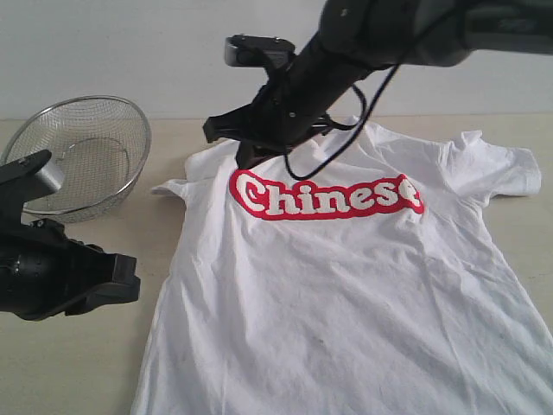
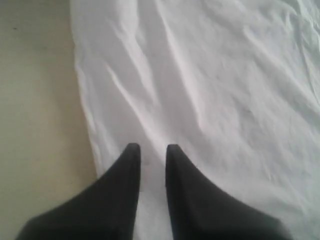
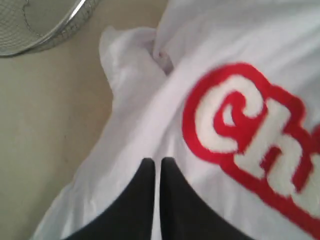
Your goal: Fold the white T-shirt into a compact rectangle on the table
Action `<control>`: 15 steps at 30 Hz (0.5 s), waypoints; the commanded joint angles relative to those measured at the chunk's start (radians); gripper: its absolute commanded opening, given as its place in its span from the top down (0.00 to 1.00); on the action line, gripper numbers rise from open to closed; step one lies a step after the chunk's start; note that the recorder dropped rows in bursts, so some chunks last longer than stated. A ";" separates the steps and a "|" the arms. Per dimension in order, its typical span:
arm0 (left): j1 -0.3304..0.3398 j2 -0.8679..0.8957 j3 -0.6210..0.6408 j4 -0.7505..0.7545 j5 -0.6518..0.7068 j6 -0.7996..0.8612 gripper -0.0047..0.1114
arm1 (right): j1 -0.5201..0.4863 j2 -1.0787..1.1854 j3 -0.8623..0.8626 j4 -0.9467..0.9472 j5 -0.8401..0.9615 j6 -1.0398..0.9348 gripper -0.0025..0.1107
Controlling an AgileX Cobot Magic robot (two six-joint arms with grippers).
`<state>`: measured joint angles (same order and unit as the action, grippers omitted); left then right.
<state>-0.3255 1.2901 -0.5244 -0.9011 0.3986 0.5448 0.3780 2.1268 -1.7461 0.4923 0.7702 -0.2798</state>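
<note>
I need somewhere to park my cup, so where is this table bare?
Bare table lies in front of the wire-mesh bowl, left of the white T-shirt, though the left gripper hovers there. Another strip borders the shirt at the exterior view's right edge. The collar end is crowded by the right gripper.

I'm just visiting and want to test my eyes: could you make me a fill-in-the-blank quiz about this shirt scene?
The lettering on the white T-shirt is outlined in ___. The right gripper has its tips nearest the letter ___. The bowl on the table is made of wire ___.
Missing words: red; C; mesh.
</note>
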 commanded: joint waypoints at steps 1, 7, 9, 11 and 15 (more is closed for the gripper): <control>0.097 -0.007 0.006 0.101 0.000 -0.060 0.80 | 0.010 0.225 -0.343 -0.002 0.106 -0.005 0.98; 0.143 -0.007 0.042 0.159 0.016 -0.082 0.80 | 0.003 0.403 -0.590 -0.008 0.180 -0.046 0.98; 0.143 -0.007 0.042 0.157 -0.005 -0.082 0.80 | 0.003 0.409 -0.590 -0.005 0.185 -0.039 0.98; 0.143 -0.007 0.042 0.149 -0.020 -0.082 0.80 | 0.003 0.417 -0.590 -0.001 0.193 -0.045 0.98; 0.143 0.004 0.042 0.112 -0.079 -0.079 0.80 | 0.010 0.430 -0.590 -0.001 0.223 -0.061 0.98</control>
<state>-0.1870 1.2892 -0.4870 -0.7640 0.3644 0.4729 0.3873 2.5466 -2.3308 0.4894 0.9645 -0.3207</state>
